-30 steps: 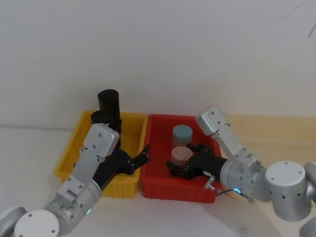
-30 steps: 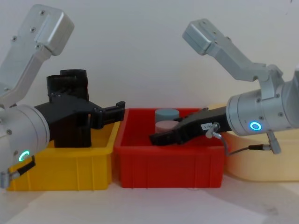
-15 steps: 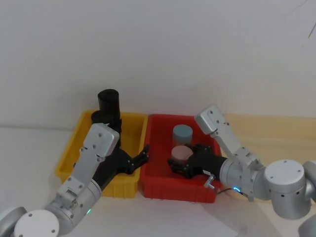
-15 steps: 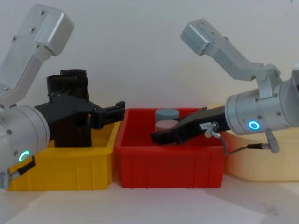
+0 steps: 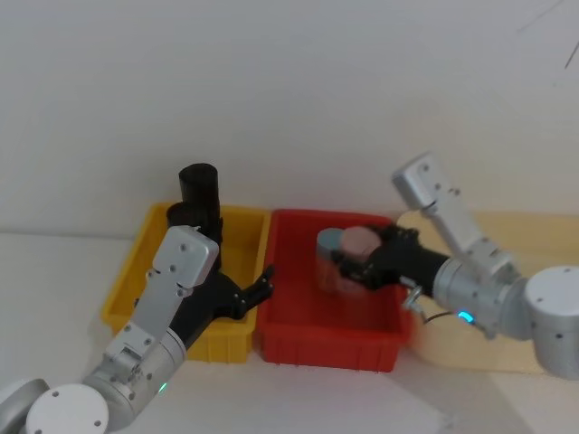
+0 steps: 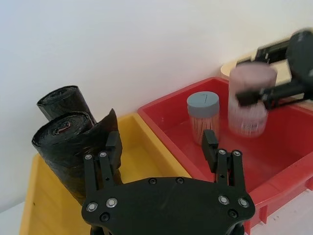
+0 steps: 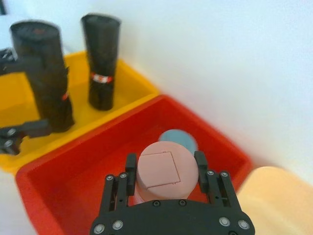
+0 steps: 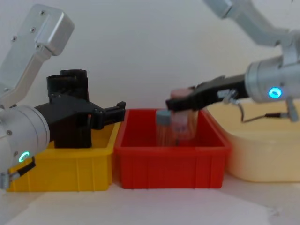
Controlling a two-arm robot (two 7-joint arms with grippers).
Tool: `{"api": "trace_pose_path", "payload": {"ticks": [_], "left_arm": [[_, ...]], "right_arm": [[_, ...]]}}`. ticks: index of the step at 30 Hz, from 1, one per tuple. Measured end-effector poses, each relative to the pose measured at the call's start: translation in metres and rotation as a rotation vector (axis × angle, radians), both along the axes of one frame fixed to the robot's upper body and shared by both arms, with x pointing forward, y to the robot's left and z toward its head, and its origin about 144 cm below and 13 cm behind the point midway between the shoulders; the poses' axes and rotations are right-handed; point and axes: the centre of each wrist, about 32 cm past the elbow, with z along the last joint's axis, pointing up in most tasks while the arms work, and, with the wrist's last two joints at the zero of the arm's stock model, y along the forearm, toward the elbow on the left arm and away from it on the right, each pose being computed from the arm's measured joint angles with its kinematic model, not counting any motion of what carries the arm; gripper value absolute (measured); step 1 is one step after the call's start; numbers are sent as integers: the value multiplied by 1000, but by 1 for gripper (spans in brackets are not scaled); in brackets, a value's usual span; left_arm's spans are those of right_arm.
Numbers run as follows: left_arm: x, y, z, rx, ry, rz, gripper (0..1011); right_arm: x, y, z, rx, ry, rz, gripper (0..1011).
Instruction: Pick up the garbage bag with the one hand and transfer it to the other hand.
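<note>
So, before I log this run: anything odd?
Yes: the right end effector grips a pink-lidded clear jar, held up over the red plastic bin, while the glossy black garbage bag rolls stand in the yellow plastic bin.

Glossy black garbage bag (image 6: pixel 63 147) in a yellow bin (image 8: pixel 61 171) at left; red-and-white band on the black roll (image 7: pixel 101 54) beside it. At centre, red bin (image 8: pixel 168 168), dusty-pink jar (image 7: pixel 160 171), grey-blue-lidded jar (image 6: pixel 204 105). At right, cream tub (image 8: pixel 262 154). Black left hand (image 6: pixel 161 142), green ring (image 8: pixel 23 156); black right hand (image 7: pixel 165 160), blue ring (image 8: pixel 273 92).

A plain white wall (image 5: pixel 289 90) stands evenly lit behind a pale tabletop (image 5: pixel 50 280).
</note>
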Motion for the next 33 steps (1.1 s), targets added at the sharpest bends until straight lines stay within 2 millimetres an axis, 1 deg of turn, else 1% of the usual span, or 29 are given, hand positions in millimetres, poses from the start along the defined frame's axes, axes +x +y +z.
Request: {"api": "trace_pose_path", "payload": {"ticks": [2, 4, 5, 6, 8, 11, 14, 18, 24, 25, 28, 33], "left_arm": [[0, 0, 0, 0, 0, 0, 1001], [0, 0, 0, 0, 0, 0, 1000], [0, 0, 0, 0, 0, 0, 1000], [0, 0, 0, 0, 0, 0, 1000], [0, 0, 0, 0, 0, 0, 1000], [0, 0, 0, 0, 0, 0, 1000], [0, 0, 0, 0, 0, 0, 1000], [0, 0, 0, 0, 0, 0, 1000], [0, 0, 0, 0, 0, 0, 1001], [0, 0, 0, 0, 0, 0, 1000], [0, 0, 0, 0, 0, 0, 1000], [0, 0, 0, 0, 0, 0, 1000]], "right_arm": [[-1, -3, 5, 3, -13, -9, 694], [-2, -10, 15, 9, -36, -30, 694], [-2, -10, 15, 9, -36, -30, 694], [-3, -14, 22, 13, -52, -43, 694], [-3, -17, 26, 15, -62, -55, 694], [-3, -26, 38, 18, -87, -91, 694], [-3, -32, 43, 18, -100, -114, 694], [-2, -45, 52, 9, -117, -168, 694], [-1, -61, 55, -16, -108, -239, 694], [-1, -61, 55, -16, -108, -239, 694], [1, -71, 52, -39, -87, -282, 694], [4, -82, 45, -68, -53, -326, 694]]}}
